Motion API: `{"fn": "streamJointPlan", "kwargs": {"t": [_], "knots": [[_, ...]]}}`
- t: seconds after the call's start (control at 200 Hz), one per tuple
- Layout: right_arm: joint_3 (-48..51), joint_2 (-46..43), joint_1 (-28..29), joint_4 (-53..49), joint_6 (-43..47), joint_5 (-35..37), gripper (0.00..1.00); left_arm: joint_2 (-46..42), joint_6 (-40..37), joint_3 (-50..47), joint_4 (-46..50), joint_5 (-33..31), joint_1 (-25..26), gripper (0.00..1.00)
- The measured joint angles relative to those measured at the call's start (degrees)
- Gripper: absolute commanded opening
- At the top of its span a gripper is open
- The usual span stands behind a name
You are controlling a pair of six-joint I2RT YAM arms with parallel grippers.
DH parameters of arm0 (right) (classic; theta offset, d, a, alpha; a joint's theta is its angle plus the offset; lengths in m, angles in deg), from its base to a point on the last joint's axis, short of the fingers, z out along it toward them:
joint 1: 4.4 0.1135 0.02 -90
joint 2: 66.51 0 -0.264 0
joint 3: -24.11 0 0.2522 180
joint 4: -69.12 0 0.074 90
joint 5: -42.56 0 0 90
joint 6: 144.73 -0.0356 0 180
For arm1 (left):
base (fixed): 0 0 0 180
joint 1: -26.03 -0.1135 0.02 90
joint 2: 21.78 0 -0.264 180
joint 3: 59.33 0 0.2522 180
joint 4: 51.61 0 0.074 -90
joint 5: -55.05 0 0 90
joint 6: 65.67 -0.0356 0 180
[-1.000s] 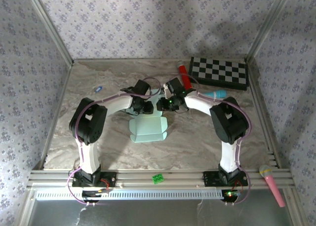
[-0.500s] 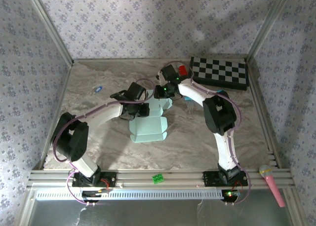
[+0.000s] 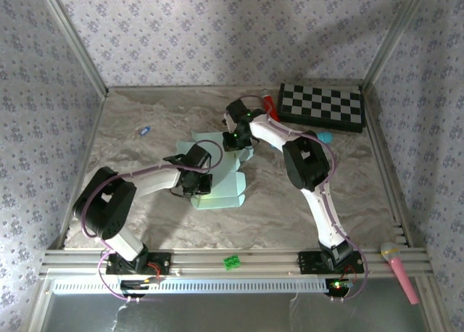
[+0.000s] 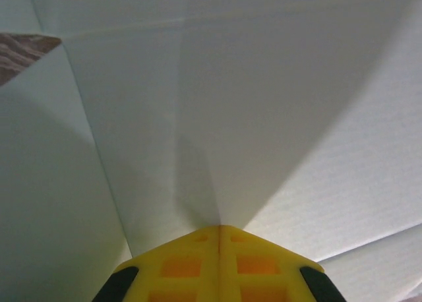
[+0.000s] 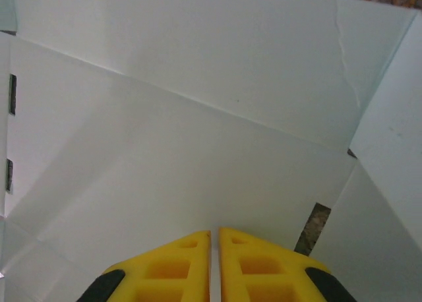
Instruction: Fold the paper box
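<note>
The paper box [image 3: 221, 193] is lying in the middle of the frame on the desk [image 3: 290, 201], partly raised. The left claw [image 4: 219, 235] is clenched, pointing onto the card. The right claw [image 5: 215, 236] is nearly clenched, grasping nothing visible. Pushing thin card with clenched claws could be sliding it away or creasing a wrong line.

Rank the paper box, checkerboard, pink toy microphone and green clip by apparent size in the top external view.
1. paper box and checkerboard: look similar, and the box is partly hidden, so I won't rank them.
2. pink toy microphone
3. green clip
</note>
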Motion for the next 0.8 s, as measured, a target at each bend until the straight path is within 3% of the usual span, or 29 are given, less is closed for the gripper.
{"fn": "streamJointPlan", "kwargs": {"t": [0.41, 0.625, 0.685, 0.8], "knots": [[12.59, -7.43, 0.96, 4.87, -0.26, 4.61, 0.16, -1.07, -0.57, -1.70, -1.33, -0.66, -3.87, 0.00], [17.16, -10.80, 3.32, 4.72, -0.70, 6.23, 0.17, -1.03, -2.64, -0.79, 0.50, -2.89, -5.22, 0.06], [17.55, -11.32, 4.28, 4.04, -0.70, 5.95, 0.18, -1.03, -3.04, -0.50, 1.14, -4.17, -5.55, 0.08], [17.62, -12.55, 6.10, 2.51, -0.63, 5.38, 0.22, -1.01, -4.15, 0.00, 2.25, -6.73, -5.90, 0.22]]}}
